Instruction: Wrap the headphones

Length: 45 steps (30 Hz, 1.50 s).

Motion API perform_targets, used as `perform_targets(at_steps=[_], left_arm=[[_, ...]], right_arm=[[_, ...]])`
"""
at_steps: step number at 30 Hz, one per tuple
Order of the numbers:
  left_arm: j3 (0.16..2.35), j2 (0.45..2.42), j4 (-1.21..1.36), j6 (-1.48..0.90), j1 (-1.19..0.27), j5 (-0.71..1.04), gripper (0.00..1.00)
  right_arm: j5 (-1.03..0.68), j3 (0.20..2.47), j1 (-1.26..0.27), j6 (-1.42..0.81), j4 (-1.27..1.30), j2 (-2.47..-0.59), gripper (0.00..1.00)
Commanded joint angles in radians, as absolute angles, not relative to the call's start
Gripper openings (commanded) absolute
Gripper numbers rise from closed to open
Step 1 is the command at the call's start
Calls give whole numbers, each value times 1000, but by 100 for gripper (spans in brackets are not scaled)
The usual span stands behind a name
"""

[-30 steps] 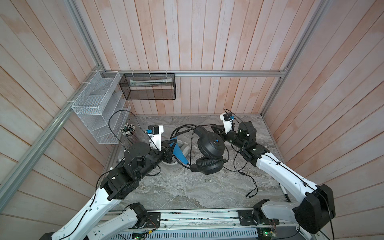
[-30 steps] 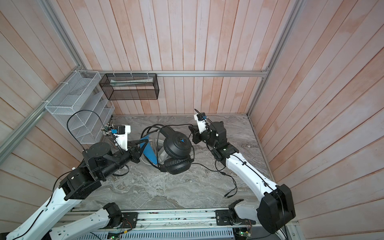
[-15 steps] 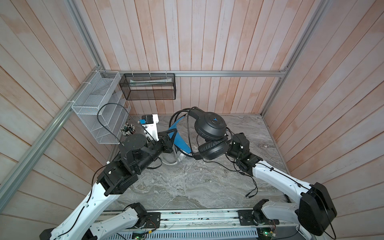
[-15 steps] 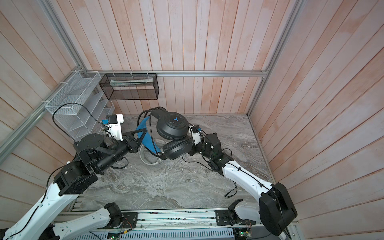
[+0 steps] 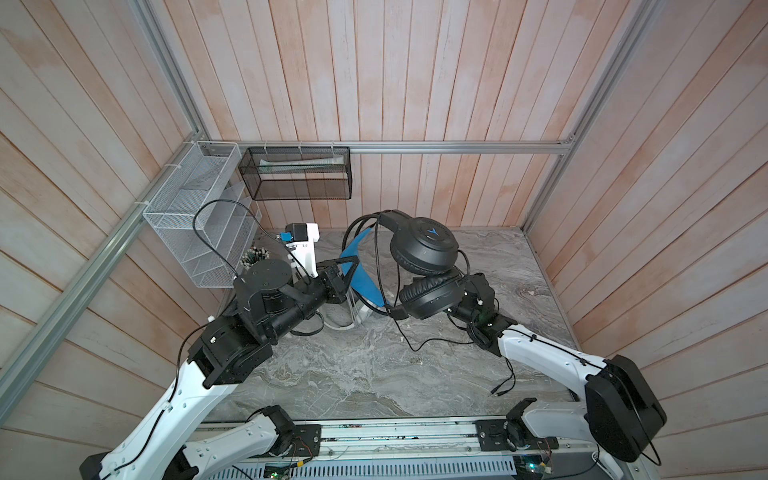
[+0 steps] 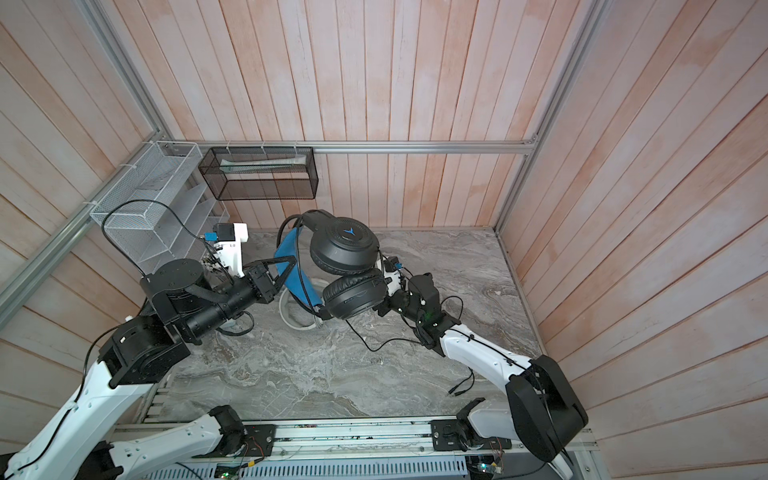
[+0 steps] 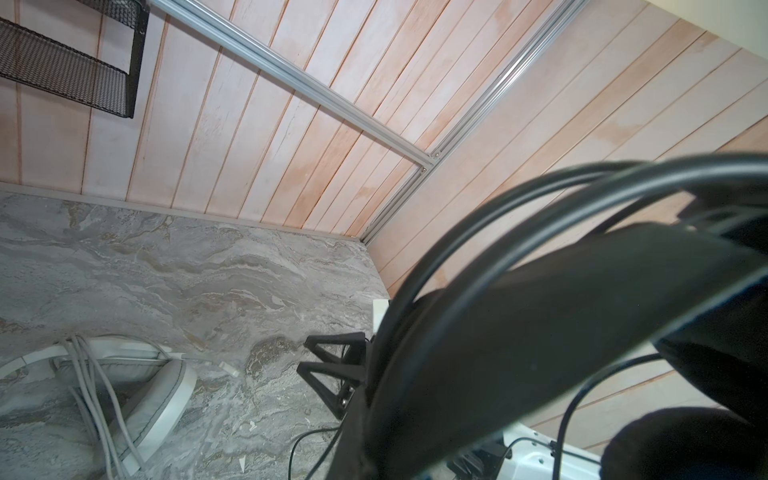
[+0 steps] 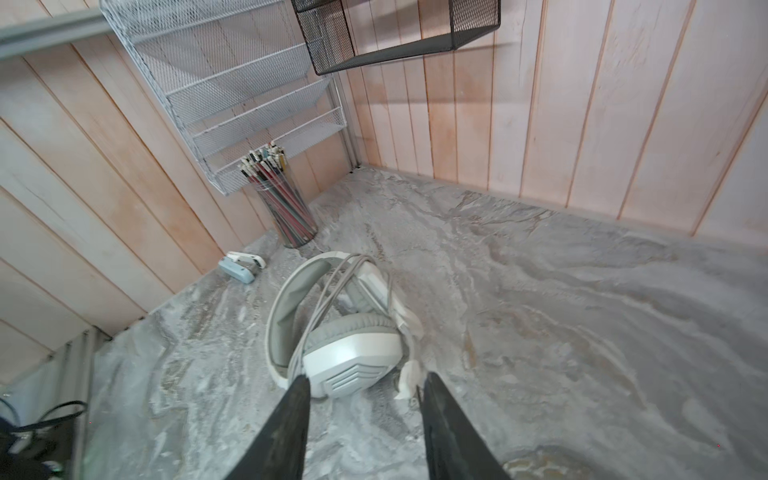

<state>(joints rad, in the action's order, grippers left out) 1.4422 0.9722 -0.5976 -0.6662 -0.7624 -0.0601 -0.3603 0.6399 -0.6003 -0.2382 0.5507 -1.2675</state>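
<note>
The black headphones (image 5: 424, 245) hang above the marble table, ear cups stacked, with my left gripper (image 5: 351, 266) shut on their blue-lined headband (image 6: 297, 274). Their black cable (image 5: 376, 249) loops over the headband, then trails down to a plug (image 5: 496, 390) on the table. In the left wrist view the headband (image 7: 519, 332) fills the lower right of the frame and hides my own jaws. The white headphones (image 8: 353, 357) lie on the table beneath, their white cable wound round the band. My right gripper (image 8: 365, 378) is open and empty just before them. In both top views the lower black ear cup (image 6: 353, 293) hides its fingers.
A white wire rack (image 5: 199, 224) and a black mesh basket (image 5: 299, 174) hang on the walls at the back left. A cup of pencils (image 8: 291, 208) and a pale blue stapler-like thing (image 8: 241, 266) stand by the left wall. Wooden walls enclose three sides.
My left gripper lifted the black headphones almost straight up. My right arm moved down a little, and its gripper went from shut to open.
</note>
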Motion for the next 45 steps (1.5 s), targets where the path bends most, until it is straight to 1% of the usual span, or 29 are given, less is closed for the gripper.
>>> perform_targets(at_steps=[1, 4, 8, 10, 14, 19, 22, 24, 27, 28, 30, 31, 33, 34, 39, 42, 45], left_arm=[[1509, 991, -590, -683, -764, -72, 0], [1540, 1015, -605, -671, -763, -77, 0], [1590, 1052, -631, -657, -761, -84, 0], [1617, 1069, -644, -653, -761, -84, 0], [1675, 1099, -669, -645, -759, -84, 0], [1726, 1125, -690, -642, -759, -80, 0], [1741, 1130, -693, -641, -759, -84, 0], [1754, 1135, -699, -639, -758, -89, 0], [1773, 1145, -710, -637, -757, -107, 0], [1778, 1148, -714, -637, -754, -117, 0], [1782, 1150, -712, -641, -745, -134, 0], [1784, 1151, -711, -645, -735, -139, 0], [1783, 1156, -709, -657, -699, -132, 0], [1781, 1157, -706, -664, -672, -117, 0], [1775, 1188, -705, -674, -548, -77, 0], [1757, 1205, -685, -700, -453, -6, 0], [1739, 1220, -670, -713, -395, 18, 0]], right_arm=[[-419, 558, -607, -321, 702, -1200, 68], [-400, 438, -615, -375, 768, -1141, 78], [-405, 326, -663, -407, 856, -1108, 84], [-355, 310, -696, -376, 837, -1115, 85], [-286, 292, -699, -344, 848, -1195, 86], [-349, 323, -706, -336, 905, -1369, 84], [-360, 336, -712, -339, 948, -1441, 78], [-361, 348, -716, -337, 959, -1471, 68], [-353, 366, -723, -332, 948, -1501, 43], [-345, 369, -733, -330, 937, -1506, 33], [-319, 376, -771, -323, 917, -1508, 19], [-301, 382, -796, -317, 900, -1507, 11], [-257, 385, -863, -311, 875, -1496, 2], [-238, 384, -896, -313, 868, -1488, 0], [-163, 368, -1031, -333, 824, -1425, 0], [-123, 399, -1114, -321, 730, -1390, 0], [-63, 443, -1204, -301, 629, -1336, 0]])
